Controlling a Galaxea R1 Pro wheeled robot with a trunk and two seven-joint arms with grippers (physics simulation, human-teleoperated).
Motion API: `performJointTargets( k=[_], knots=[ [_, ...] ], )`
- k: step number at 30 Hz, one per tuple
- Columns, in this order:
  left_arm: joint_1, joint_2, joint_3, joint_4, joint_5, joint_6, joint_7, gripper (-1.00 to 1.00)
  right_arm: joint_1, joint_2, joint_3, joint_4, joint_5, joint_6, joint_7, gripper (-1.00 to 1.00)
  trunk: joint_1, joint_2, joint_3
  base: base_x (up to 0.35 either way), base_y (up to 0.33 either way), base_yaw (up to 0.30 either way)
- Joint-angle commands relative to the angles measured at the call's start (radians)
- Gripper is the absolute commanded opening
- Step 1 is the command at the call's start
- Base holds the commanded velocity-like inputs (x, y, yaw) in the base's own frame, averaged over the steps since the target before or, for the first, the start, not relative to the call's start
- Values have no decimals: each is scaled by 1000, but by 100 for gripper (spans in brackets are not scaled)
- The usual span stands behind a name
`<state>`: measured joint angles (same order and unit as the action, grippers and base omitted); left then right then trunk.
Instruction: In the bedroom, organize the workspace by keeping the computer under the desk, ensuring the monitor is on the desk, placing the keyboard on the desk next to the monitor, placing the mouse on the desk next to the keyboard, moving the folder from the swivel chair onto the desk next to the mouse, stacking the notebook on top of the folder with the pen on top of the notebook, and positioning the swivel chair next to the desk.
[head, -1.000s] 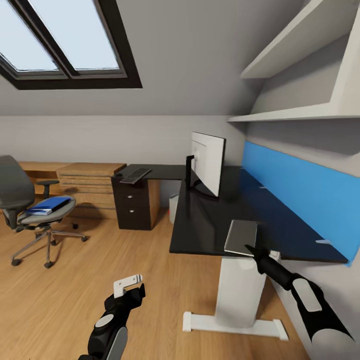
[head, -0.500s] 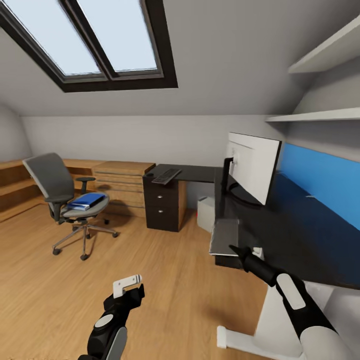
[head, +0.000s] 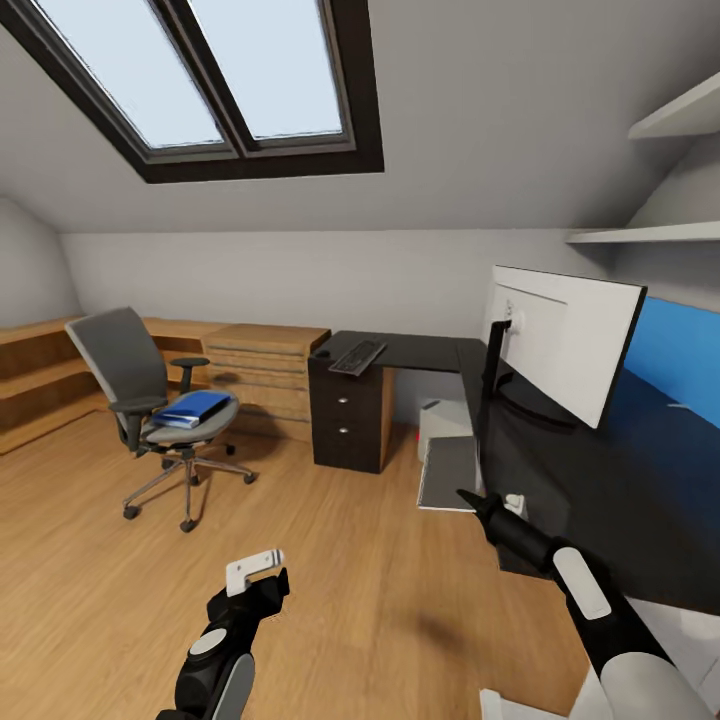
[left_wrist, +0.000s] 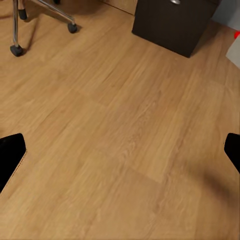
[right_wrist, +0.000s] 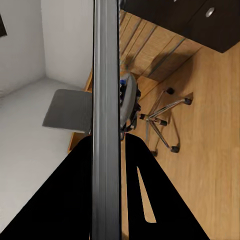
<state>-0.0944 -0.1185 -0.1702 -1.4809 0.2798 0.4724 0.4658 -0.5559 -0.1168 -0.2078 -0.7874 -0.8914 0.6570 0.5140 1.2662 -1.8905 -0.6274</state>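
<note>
Right gripper (head: 468, 497) is clamped on the edge of the grey notebook (head: 449, 474), holding it flat beside the black desk (head: 560, 480). Left gripper (head: 262, 572) hangs spread wide over the wood floor (left_wrist: 125, 140). Blue folder (head: 190, 408) sits on the swivel chair (head: 150, 410); keyboard (head: 357, 356) lies beyond the monitor (head: 565, 345).

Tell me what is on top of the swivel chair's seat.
A blue folder lies flat on the swivel chair seat. Whether anything lies beneath the folder cannot be seen.

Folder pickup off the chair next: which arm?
Left, probably. The left end effector is open and empty, on the side of the swivel chair holding the folder; the right end effector grips a grey slab.
</note>
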Motion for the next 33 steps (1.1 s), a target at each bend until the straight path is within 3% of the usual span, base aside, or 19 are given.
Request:
performJointTargets(
  k=[1,27,33],
  knots=[
    [-1,0,-2,-1,11,2,8,100,-1,0,-3,0,-6,9,5,-100,0,-1,-1,238,271,1],
    [-1,0,-2,-1,12,2,6,100,-1,-3,-5,1,-9,9,8,-100,0,-1,-1,239,270,0],
    [-1,-1,-3,5,11,2,5,100,-1,-4,-7,1,-8,7,9,-100,0,-1,-1,317,46,-254]
  ],
)
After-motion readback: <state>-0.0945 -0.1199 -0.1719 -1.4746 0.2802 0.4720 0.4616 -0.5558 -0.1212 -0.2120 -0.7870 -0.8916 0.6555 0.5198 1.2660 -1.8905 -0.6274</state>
